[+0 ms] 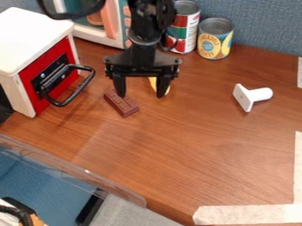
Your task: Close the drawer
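Cam view: white box w/ a red drawer (pixel 62 64) on the left of the desk (pixel 194 145). Drawer's red front sits w/in the white frame, looks shut or nearly so; can't tell if there's a small gap. Black loop handle (pixel 78 91) sticks out from the front, toward the middle of the desk.

Arm comes in from the top edge; hand (pixel 141 90) hangs pointing down, upper middle, to the right of the handle & apart from it. Hand's open, fingers spread w/ nothing gripped btwn them. Brown choc. bar (pixel 122 104) lies at an angle just by the left-hand fingertip in view; can't tell if they touch. Yellow thing (pixel 152 83) partly hidden behind the other finger.

Behind, along the blue-grey partition (pixel 265 26): pale toy oven (pixel 127 22) w/ pink parts, partly behind the arm, then a tall can (pixel 190 28) w/ red, white & green label, & a shorter can (pixel 214 40) w/ yellow & blue label, side by side.

Right side: white piece (pixel 251 96), flat plate + round stem, lying on its side. Pale tape (pixel 247 215) along the bottom right, more up the right edge. Clear plastic rim (pixel 77 172) cuts across bottom left.
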You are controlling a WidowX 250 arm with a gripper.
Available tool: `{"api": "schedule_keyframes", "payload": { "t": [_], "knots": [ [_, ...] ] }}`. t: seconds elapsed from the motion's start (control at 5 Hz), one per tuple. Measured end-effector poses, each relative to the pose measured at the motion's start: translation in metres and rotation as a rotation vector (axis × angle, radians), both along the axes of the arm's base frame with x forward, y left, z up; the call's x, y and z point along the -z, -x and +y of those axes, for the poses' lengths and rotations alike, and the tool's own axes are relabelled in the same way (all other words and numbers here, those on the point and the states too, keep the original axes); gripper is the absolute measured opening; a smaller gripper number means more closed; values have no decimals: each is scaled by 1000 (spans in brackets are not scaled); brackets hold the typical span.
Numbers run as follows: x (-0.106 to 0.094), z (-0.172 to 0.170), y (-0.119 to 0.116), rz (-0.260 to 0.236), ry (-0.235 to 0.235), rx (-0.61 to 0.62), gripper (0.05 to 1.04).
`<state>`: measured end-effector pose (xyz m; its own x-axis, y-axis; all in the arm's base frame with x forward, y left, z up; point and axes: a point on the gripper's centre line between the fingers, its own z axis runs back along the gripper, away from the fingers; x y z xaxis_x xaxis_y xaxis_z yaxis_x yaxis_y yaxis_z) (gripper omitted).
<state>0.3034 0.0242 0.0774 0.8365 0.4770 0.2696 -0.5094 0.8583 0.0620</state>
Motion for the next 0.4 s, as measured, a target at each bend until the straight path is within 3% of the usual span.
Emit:
{"api": "schedule_keyframes", "payload": {
  "t": [0.2, 0.4],
  "knots": [
    [-26, -9, 2, -65, 37, 17, 1000],
    [-53, -4, 13, -84, 13, 4, 1000]
  ]
}}
